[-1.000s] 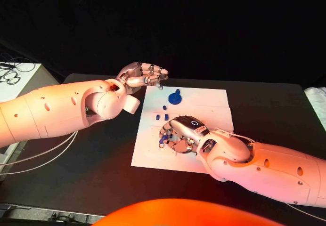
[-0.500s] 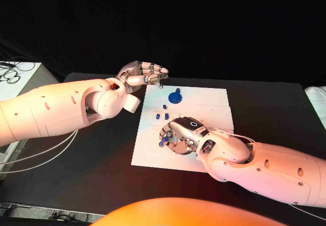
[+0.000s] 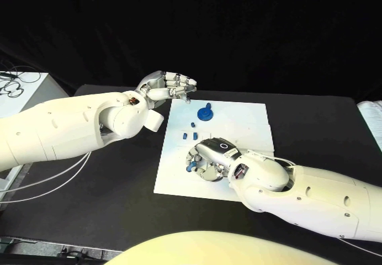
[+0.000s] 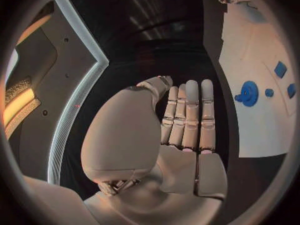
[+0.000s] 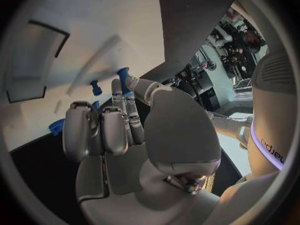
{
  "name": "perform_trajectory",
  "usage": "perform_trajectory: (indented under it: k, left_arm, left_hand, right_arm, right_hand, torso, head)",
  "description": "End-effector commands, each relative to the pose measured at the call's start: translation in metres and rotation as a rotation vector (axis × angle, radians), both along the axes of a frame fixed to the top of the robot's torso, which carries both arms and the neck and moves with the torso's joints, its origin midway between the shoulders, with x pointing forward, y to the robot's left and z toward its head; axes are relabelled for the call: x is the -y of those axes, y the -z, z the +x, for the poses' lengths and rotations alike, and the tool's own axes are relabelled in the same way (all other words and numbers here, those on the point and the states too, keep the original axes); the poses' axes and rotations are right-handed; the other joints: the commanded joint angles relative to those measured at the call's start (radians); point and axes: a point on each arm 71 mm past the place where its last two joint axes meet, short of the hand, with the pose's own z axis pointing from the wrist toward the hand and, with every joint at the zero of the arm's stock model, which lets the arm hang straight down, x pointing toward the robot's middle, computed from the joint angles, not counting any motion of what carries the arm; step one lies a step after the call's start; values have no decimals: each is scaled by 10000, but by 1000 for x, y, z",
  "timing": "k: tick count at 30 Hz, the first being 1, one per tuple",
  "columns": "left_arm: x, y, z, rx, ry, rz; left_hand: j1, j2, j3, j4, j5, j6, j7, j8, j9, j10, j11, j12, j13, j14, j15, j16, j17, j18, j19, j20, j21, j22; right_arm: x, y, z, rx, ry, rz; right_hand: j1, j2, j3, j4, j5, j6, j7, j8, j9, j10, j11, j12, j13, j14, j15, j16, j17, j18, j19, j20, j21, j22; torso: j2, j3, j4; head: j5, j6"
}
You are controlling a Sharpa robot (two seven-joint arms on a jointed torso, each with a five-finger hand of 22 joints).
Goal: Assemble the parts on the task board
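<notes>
Lying flat in the middle of the black table (image 3: pixel 318 118), the white task board (image 3: pixel 239 118), with bare dark surface open on every side and the widest stretch toward the far right corner. Hovering just past the board's far left corner, clear of it, the left hand (image 3: pixel 167 86): fingers straight and pressed side by side in the left wrist view, palm bare, gripping nothing. Bent low over the board's near half, the right hand (image 3: pixel 211 159), palm down, covering much of that stretch; free white board around it toward the far edge and the right edge. Pinched between thumb and fingertips in the right wrist view, a small blue part (image 5: pixel 123 78), its lower end masked by the fingers. Standing close by on the board, a small blue peg (image 5: pixel 95 87); another blue piece (image 5: pixel 57 126) peeking out behind the fingers at the board's edge, shape hard to make out. Resting near the far edge of the board, well apart from the right hand, a round blue gear-like part (image 3: pixel 206 114) with a stub rising from it. Scattered between that and the right hand, a few small blue blocks (image 3: pixel 189 135). Marked flat on the board, a rectangle with black corner lines.
</notes>
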Motion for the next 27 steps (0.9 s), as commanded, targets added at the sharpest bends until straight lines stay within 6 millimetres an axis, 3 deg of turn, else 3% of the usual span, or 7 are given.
perform_trajectory:
  k: [1, 5, 11, 21, 22, 26, 27]
  left_arm:
    - [2, -2, -1, 42, 144, -133]
    - [2, -2, -1, 33, 143, -129]
    - [2, -2, -1, 22, 147, -124]
    - [1, -1, -1, 2, 131, -124]
    - [1, -1, -1, -5, 135, -124]
    - [1, -1, -1, -16, 151, -127]
    - [1, -1, 0, -18, 154, -128]
  left_hand:
    - [2, 81, -26, -43, 18, 8, 25, -37, -8, 47, 8, -43, -11, -61, -9, -65, 12, 102, -9, 63, -43, 1]
    - [2, 81, -26, -43, 18, 8, 25, -37, -8, 47, 8, -43, -11, -61, -9, -65, 12, 102, -9, 63, -43, 1]
    - [2, 81, -26, -43, 18, 8, 25, -37, -8, 47, 8, -43, -11, -61, -9, -65, 12, 102, -9, 63, -43, 1]
    - [-4, 96, -37, -52, 20, 16, 25, -54, -11, 68, 6, -80, -9, -62, -10, -74, 23, 104, -8, 66, -55, 5]
    - [-4, 96, -37, -52, 20, 16, 25, -54, -11, 68, 6, -80, -9, -62, -10, -74, 23, 104, -8, 66, -55, 5]
    - [-1, 98, -37, -56, 20, 12, 27, -59, -12, 71, 6, -87, -9, -61, -11, -76, 25, 105, -6, 66, -56, 6]
    - [-1, 98, -37, -56, 20, 12, 27, -59, -12, 71, 6, -87, -9, -61, -11, -76, 25, 105, -6, 66, -56, 6]
  right_arm:
    - [0, 6, -1, 137, -28, -706]
    - [-2, 6, -1, 215, -139, -689]
    - [-3, 5, -3, 293, -356, -364]
    - [-1, 2, -2, 487, -301, 163]
    - [0, 1, -2, 536, -241, 297]
    - [3, -2, -1, 629, -89, 715]
    - [4, -3, -1, 641, -50, 838]
  right_hand:
    - [-28, 119, -8, -57, 56, 64, 11, 55, 1026, 632, -561, 46, 9, 226, -49, 20, -24, -162, -28, -30, -84, 843]
    - [-300, -46, -106, -128, 49, -229, 107, -50, 1047, 313, -447, -193, -9, 221, 38, 30, 7, -129, -119, 27, -276, 740]
    - [-1015, -1042, -734, -65, 56, -1243, 407, -715, 729, -1132, -16, -738, -230, 16, 451, -213, -516, 122, -732, 304, -1576, -19]
    - [-254, -630, -2852, 170, 69, -1684, 397, -1136, 424, -2848, 223, 61, -270, -767, 657, -717, -1783, 424, -1566, 622, -3388, -977]
    - [109, -561, -3488, 424, 69, -1943, 595, -1319, 330, -3323, 303, 394, -259, -1060, 751, -795, -2098, 528, -1888, 691, -4013, -1292]
    - [1565, -846, -4744, 2360, 73, -2256, 584, -1464, 287, -4719, 547, 1493, -130, -2076, 970, -977, -3420, 747, -2729, 952, -5423, -1930]
    - [1583, -858, -4756, 2393, 89, -2262, 577, -1467, 287, -4740, 548, 1512, -128, -2093, 978, -982, -3450, 755, -2744, 950, -5452, -1944]
  torso:
    - [-5, -6, -12]
    - [-13, -7, -33]
    - [-18, -4, -23]
    - [-9, -2, -16]
    - [-11, -1, -21]
    - [-14, 2, -29]
    - [-14, 2, -29]
  head:
    - [8, -45]
    - [3, -58]
    - [-9, -34]
    - [-23, -12]
    - [-22, -7]
    - [-40, 11]
    - [-40, 11]
